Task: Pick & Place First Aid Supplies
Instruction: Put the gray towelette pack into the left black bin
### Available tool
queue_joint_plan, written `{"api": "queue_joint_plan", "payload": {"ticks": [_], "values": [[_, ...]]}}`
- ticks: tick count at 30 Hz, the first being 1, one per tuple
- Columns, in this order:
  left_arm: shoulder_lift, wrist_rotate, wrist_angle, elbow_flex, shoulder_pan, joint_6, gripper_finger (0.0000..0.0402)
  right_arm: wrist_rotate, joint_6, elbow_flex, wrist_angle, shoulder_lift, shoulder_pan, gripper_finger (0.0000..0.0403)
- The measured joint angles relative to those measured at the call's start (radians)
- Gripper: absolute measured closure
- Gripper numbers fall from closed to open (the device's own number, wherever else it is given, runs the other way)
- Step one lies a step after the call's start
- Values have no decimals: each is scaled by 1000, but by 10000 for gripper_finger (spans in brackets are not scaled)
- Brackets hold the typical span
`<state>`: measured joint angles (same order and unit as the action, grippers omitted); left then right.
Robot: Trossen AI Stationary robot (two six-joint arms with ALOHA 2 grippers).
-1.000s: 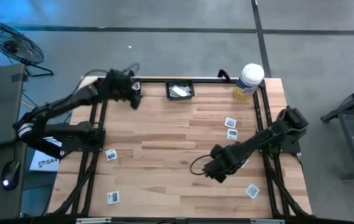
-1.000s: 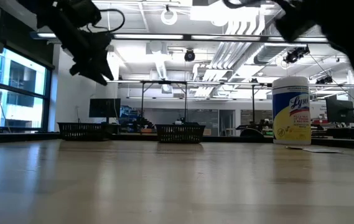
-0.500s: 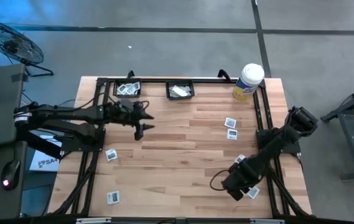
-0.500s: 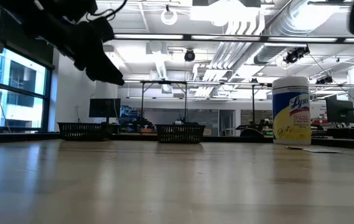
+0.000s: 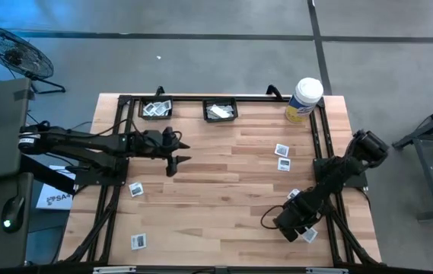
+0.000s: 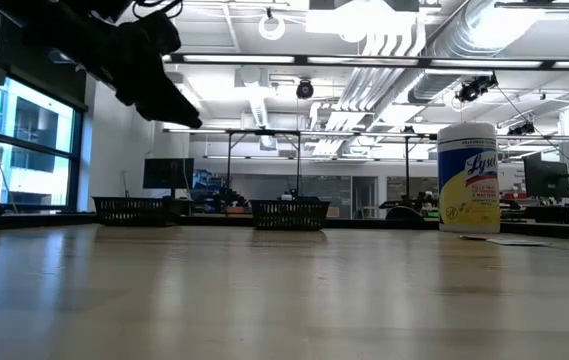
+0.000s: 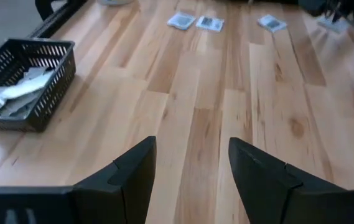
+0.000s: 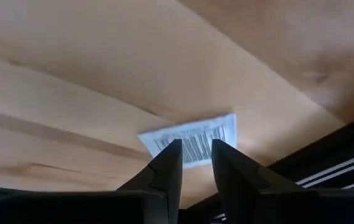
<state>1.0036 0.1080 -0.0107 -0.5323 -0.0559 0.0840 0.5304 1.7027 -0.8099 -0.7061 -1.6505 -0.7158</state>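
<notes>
Small white square packets lie flat on the wooden table: two at the right middle (image 5: 281, 150) (image 5: 284, 164), one (image 5: 293, 195) by the right arm, one at the near right (image 5: 308, 234), and two near the left edge (image 5: 135, 189) (image 5: 138, 241). My right gripper (image 5: 292, 225) is low over the near-right packet (image 8: 192, 138). Its fingers (image 8: 172, 163) stand a little apart over the packet's barcode face. My left gripper (image 5: 176, 152) is open and empty above the table's left middle (image 7: 192, 155). My right gripper comes down at the barcode packet's near edge (image 8: 195, 152) with its fingers a little apart, pointing down at a slant. The packet lies flat on the table. I cannot tell whether the fingertips touch it.
Two black mesh baskets (image 5: 155, 109) (image 5: 220, 111) at the far edge hold packets; one also shows in the left wrist view (image 7: 24, 84). A white tub with a yellow label (image 5: 303, 99) stands at the far right. A black frame rail (image 5: 324, 152) runs along the table's right side.
My left gripper has gone from over the far left basket toward the table's near edge and middle, open and empty. My right gripper has gone from the table's middle toward the near right corner and down over the packet there.
</notes>
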Motion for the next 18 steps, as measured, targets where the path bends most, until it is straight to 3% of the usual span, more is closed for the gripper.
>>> {"api": "queue_joint_plan", "payload": {"ticks": [9, 18], "values": [[69, 14, 82, 0, 38, 90, 204, 65, 0, 63, 117, 0, 17, 322], [228, 63, 183, 0, 156, 132, 204, 11, -16, 70, 150, 1, 72, 322]]}}
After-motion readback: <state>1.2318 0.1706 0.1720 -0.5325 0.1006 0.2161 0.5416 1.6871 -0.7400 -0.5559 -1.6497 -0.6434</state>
